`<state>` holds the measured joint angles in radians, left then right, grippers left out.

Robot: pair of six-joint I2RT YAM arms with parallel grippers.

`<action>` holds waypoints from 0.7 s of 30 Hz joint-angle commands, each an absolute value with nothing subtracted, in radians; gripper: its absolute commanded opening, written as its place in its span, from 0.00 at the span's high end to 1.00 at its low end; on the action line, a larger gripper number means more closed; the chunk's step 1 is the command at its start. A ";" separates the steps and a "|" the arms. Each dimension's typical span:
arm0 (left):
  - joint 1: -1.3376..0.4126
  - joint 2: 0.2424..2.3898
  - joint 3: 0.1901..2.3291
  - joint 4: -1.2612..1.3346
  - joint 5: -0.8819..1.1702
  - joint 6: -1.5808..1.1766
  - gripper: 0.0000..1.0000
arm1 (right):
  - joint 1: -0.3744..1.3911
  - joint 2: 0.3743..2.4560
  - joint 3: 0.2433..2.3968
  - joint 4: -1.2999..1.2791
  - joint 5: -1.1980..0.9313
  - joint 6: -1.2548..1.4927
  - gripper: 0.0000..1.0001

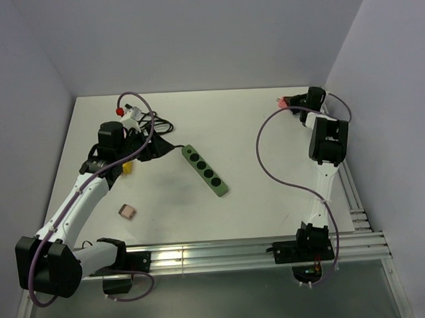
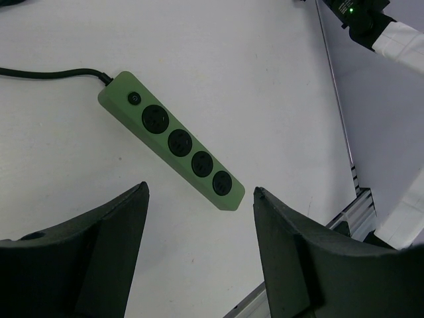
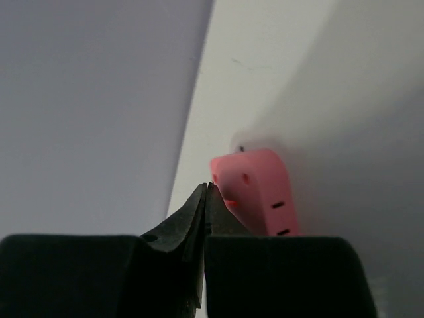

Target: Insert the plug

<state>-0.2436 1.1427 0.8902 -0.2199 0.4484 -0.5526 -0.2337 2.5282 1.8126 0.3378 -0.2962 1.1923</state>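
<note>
1. A long green plastic power strip (image 1: 204, 170) (image 2: 171, 149) is seen lying flat and slantwise on the white table (image 1: 253, 129). It is taken as the landmark here.
2. Four round black sockets and a small round black button are shown along its top, and all four sockets are seen unfilled.
3. A black cable (image 1: 161, 126) (image 2: 53, 73) is attached at the strip's button end and is bunched on the table just beyond that end.
4. The left gripper (image 1: 163, 148) (image 2: 200, 193) is held near the strip's button end, apart from it. Its jaws are spread and nothing is gripped.
5. The right gripper (image 1: 294, 104) (image 3: 207, 195) is placed well apart from the strip, at the far right corner. Its jaws are pressed together with nothing between them.
6. A pink plastic block with small slots (image 1: 283, 101) (image 3: 255, 192) is seen just beside those closed fingertips, far from the strip. Whether it is the plug cannot be told.
7. A small red piece (image 1: 119, 109) is seen beyond the strip's cable, to its far left.
8. A small yellow object (image 1: 127, 167) is partly hidden under the left arm, left of the strip.
9. A flat tan square (image 1: 128, 211) lies nearer the arm bases, left of the strip.
</note>
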 commanded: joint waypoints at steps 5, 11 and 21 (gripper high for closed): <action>-0.247 1.121 0.887 -0.170 0.471 -0.552 0.30 | -0.233 2.546 1.852 0.221 -0.284 1.172 1.00; -0.247 1.109 0.879 -0.166 0.477 -0.555 0.30 | -0.232 2.490 1.795 0.152 -0.252 1.138 1.00; -0.247 1.054 0.853 -0.166 0.491 -0.572 0.29 | -0.213 2.411 1.742 -0.056 -0.232 1.158 1.00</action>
<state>-0.2436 1.0954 0.8585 -0.2028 0.4606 -0.5640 -0.2256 2.4420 1.7512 0.1337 -0.2699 1.1683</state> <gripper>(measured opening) 0.705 0.005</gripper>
